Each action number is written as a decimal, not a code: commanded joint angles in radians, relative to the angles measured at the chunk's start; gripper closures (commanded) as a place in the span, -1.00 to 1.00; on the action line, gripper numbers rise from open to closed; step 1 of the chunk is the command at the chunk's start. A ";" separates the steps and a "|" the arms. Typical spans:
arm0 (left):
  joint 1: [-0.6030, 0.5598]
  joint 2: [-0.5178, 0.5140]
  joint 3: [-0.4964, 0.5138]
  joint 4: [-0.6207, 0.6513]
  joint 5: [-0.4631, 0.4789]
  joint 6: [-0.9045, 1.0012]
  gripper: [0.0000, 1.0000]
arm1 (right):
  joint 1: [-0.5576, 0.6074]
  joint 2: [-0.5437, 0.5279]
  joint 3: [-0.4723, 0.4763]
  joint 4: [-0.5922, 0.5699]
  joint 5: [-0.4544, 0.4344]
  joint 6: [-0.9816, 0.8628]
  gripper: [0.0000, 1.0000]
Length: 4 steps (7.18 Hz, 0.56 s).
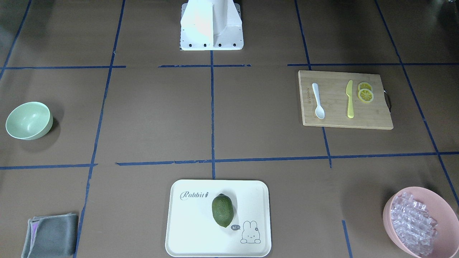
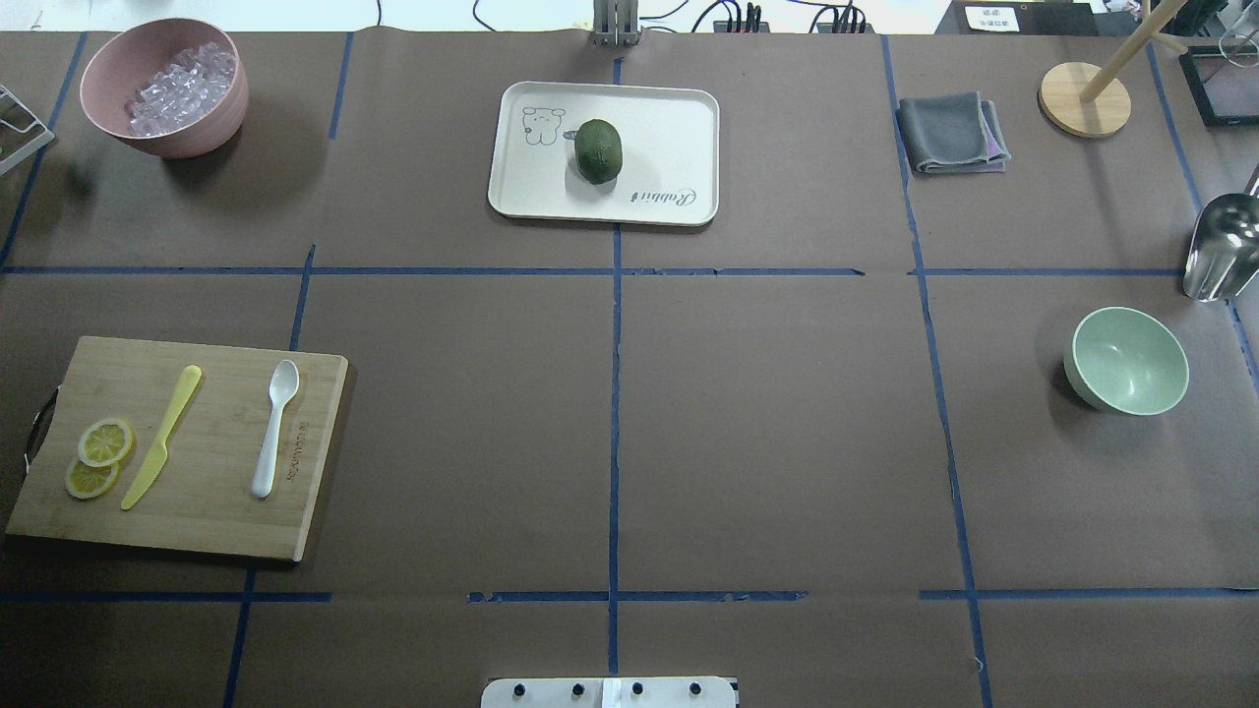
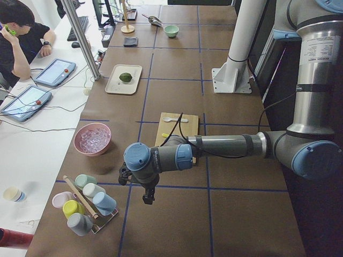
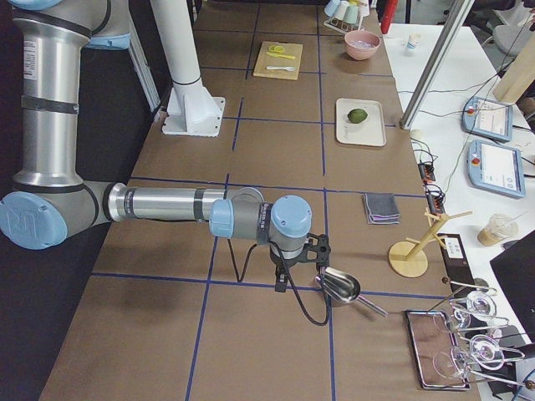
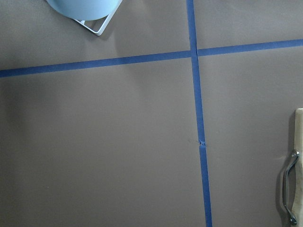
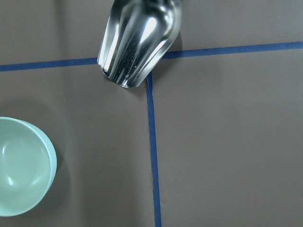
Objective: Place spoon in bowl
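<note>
Brown paper table (image 1: 161, 114), taped in blue squares.
Front-facing: a tray (image 1: 186, 229) is showing "Rabbit"; the spoon (image 1: 317, 101) is lying on the cutting board (image 1: 333, 118), beside a yellow knife (image 1: 349, 98). Overhead: the bowl (image 2: 1126, 360) is standing well apart. Side views: left gripper (image 3: 146, 198) and right gripper (image 4: 281, 280) are hanging low; their jaws stand wide open.

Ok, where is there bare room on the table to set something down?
The wide middle is bare, bordered by the board, the tray, the bowl and the robot's base. Crowded: the board, with spoon, knife and lemon slices; and the corner by the cloth and scoop.
</note>
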 commanded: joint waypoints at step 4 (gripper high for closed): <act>0.000 0.000 -0.002 -0.001 -0.003 0.000 -1.00 | -0.001 0.051 0.025 0.000 0.013 0.011 -1.00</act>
